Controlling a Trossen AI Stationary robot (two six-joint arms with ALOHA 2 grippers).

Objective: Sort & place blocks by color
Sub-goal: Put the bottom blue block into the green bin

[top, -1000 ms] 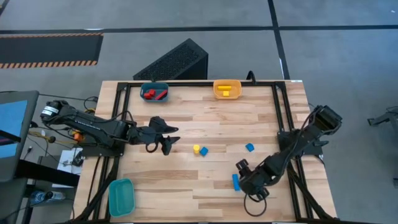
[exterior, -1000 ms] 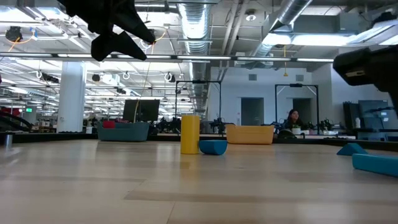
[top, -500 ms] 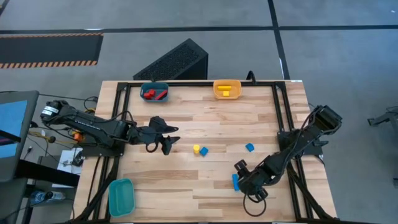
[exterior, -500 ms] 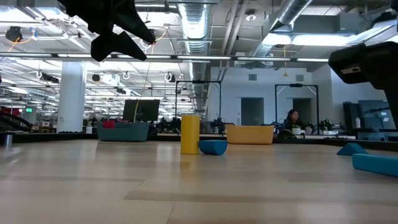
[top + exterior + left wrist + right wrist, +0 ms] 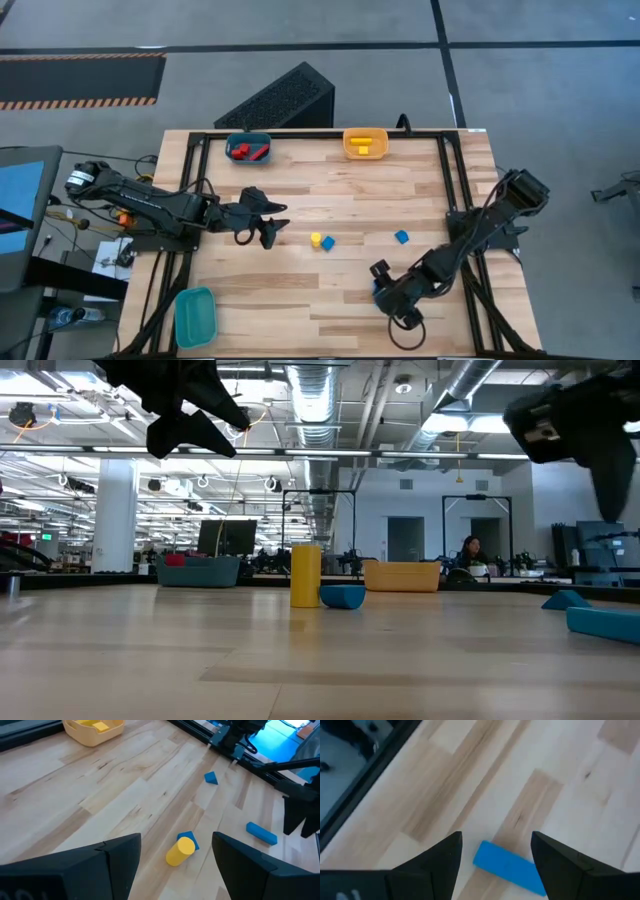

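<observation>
The right claw (image 5: 384,290) hangs over the front right of the tabletop (image 5: 340,200), spread wide and holding nothing. Its wrist view shows the blue bar (image 5: 509,868) lying flat on the wood between the two fingers (image 5: 427,865), with a gap only on the left; whether the tips touch the wood cannot be told. In the high view the arm covers most of that bar.

The left claw (image 5: 270,226) waits above the left side of the tabletop, also spread wide and empty.

Near the middle lie a yellow cylinder (image 5: 316,240) and a blue block (image 5: 328,243), touching. A blue wedge (image 5: 401,237) lies apart to their right. At the far edge, red blocks (image 5: 248,151) sit in the dark-blue bin (image 5: 248,139) and yellow blocks (image 5: 364,147) in the yellow bin (image 5: 365,133). A teal bin (image 5: 195,316) stands at the front left corner.
</observation>
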